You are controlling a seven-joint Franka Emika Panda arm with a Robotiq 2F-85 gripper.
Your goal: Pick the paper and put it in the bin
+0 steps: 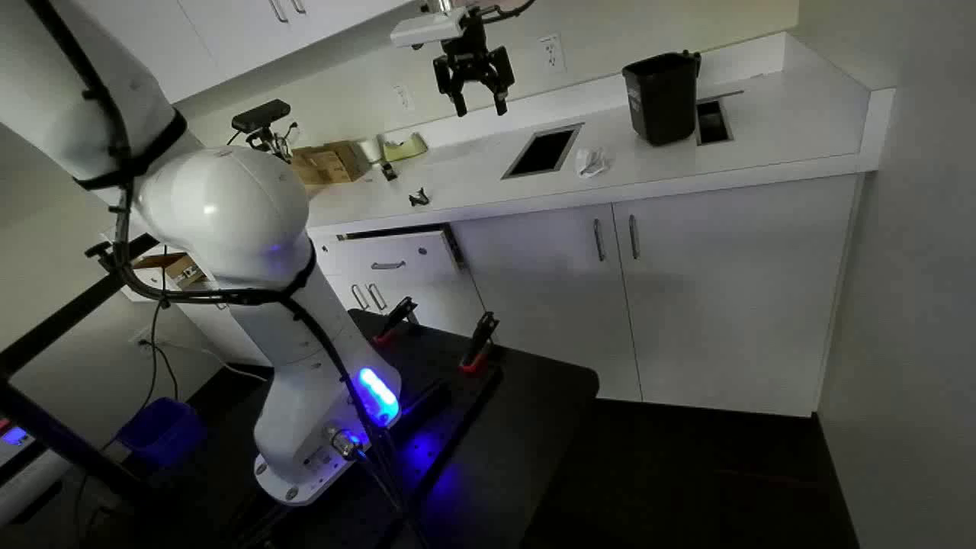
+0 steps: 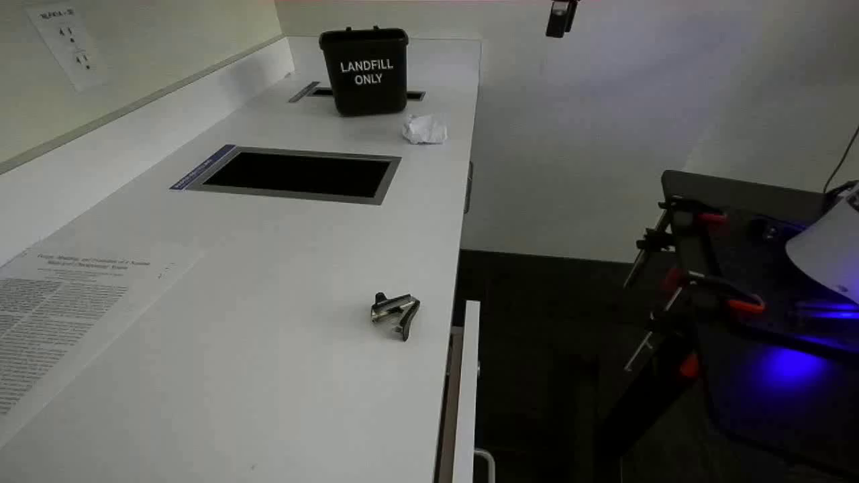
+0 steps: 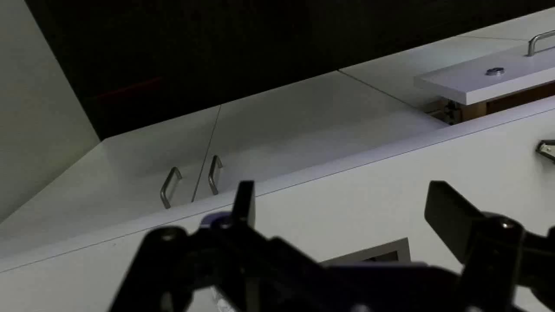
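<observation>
Fingers [image 3: 448, 219] are wide apart, hanging in the air well above the worktop [image 2: 255, 376]. That worktop's the big one, long and white. Next comes the white arm [image 1: 221, 206], running off the top of an exterior view. A drawer [image 1: 400, 257] under the worktop is pulled partway out. Then the bin [image 2: 367, 75], black and upright, with LANDFILL ONLY printed on it. After that, a flat dark rectangle [image 2: 295, 176] with a grey frame. The paper [image 2: 425, 129], white and all scrunched up, sits on the worktop just beside the bin, between it and that dark rectangle, over toward the front edge. Smaller again: some metal gadget [image 2: 392, 306] by the same edge, can't tell what it is.
</observation>
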